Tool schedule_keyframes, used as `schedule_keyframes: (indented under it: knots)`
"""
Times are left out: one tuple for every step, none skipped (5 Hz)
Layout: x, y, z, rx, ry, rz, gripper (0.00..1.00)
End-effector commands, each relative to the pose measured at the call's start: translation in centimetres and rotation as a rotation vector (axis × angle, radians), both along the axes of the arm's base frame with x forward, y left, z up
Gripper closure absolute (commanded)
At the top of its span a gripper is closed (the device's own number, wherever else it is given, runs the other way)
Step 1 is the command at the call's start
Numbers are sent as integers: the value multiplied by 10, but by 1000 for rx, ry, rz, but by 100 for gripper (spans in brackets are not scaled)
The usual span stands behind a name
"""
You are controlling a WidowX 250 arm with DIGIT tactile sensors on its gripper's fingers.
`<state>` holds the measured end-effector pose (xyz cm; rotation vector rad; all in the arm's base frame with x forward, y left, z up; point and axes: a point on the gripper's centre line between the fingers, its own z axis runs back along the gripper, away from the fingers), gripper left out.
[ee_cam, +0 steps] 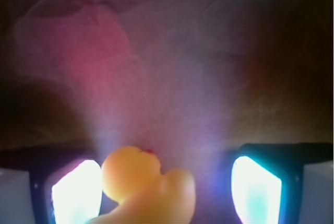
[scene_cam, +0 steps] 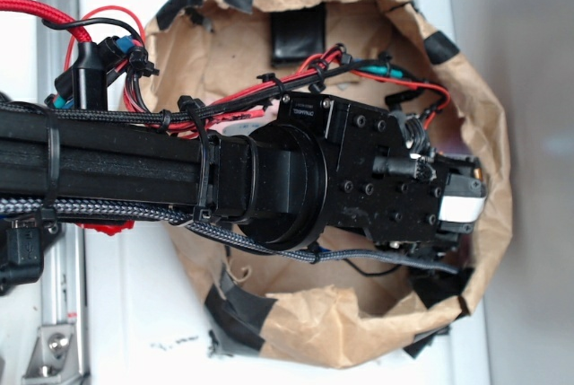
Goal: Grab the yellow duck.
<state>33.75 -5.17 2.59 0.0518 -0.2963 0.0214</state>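
- Wrist view: yellow duck (ee_cam: 146,187) between the fingers (ee_cam: 75,192) of the tool (ee_cam: 167,192), nearer the left one; spread wide, gripping nothing.
- Shift to centre, then close gently.
- Beyond: pink-lit brown paper, blurred.
- Exterior: arm inside paper bag (scene_cam: 359,331); duck hidden.

We see a white table (scene_cam: 134,313) carrying a brown paper bag (scene_cam: 359,331), taped at its rim, toward three o'clock.
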Motion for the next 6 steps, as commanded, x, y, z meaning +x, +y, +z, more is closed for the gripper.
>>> schedule_keyframes:
  knots:
    - [4,-3,18,-17,-50,-5,100]
    - [1,5,36,-13,-89,14,100]
    - [-16,31,82,4,-102,55,100]
    - [-33,61,121,-42,21,59,100]
    - [-52,59,139,-25,228,-63,100]
    - [-61,52,141,-78,307,-132,100]
